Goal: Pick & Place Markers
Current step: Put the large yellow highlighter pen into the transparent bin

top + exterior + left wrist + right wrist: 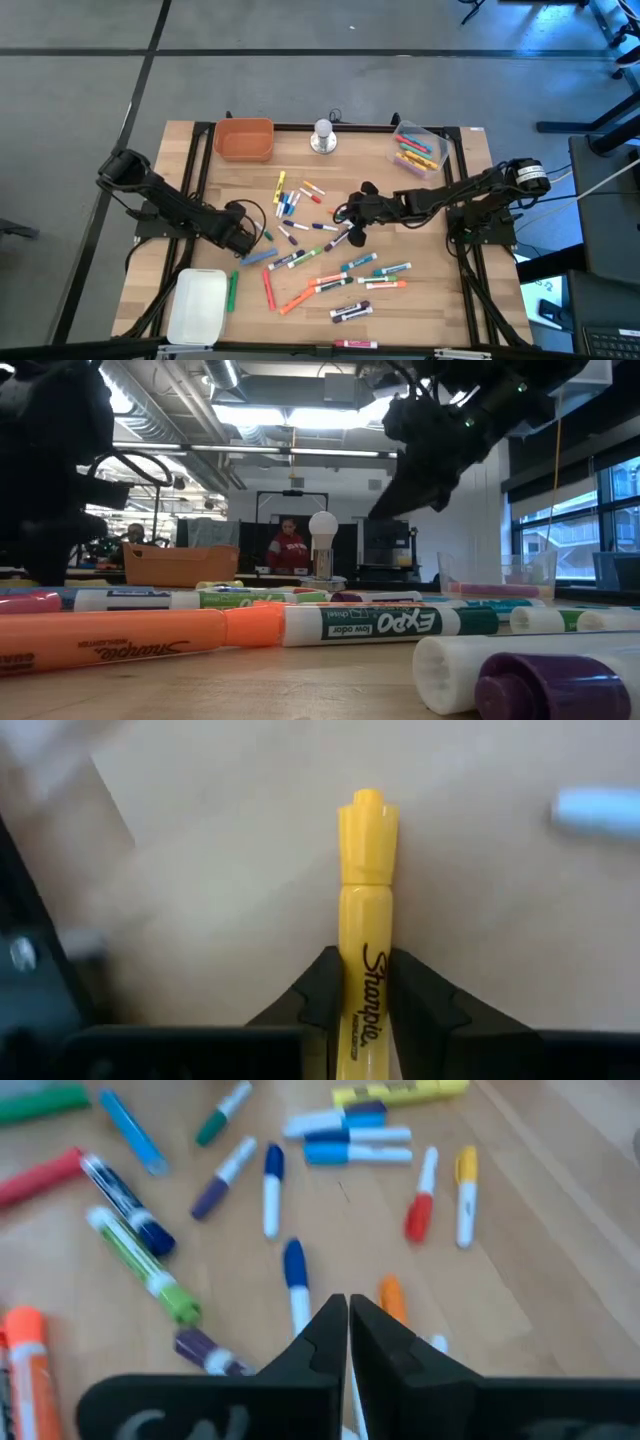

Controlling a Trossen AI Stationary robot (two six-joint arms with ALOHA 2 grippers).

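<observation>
1. My left gripper (362,982) has its jaws closed on a yellow marker (366,890), gripped around the barrel with the cap end pointing away from the wrist. In the high view that gripper (243,232) sits over the left half of the table (470,300), just left of the marker scatter.
2. My right gripper (358,222) hangs over the middle of the table, above the spread of markers (330,255). In its wrist view the jaws are pressed together (347,1320) with nothing visibly between them, so I read that hand as empty.
3. Progress, as I judge it: early. A clear bin (419,148) at the far right corner already holds a few markers; the orange bin (243,139) at the far left corner looks empty; I can't tell what the white tray (197,305) at the near left corner holds. Dozens of markers lie loose across the centre and toward the near edge, one right at that edge.
4. Nearby: a silver knob-like object (322,137) stands at the far edge between the two bins, clear of both arms. Markers lie spread out and mostly separate under the right gripper, which I expect will allow a clean single pick.
5. A person (290,547) is visible in the room beyond the table.
</observation>
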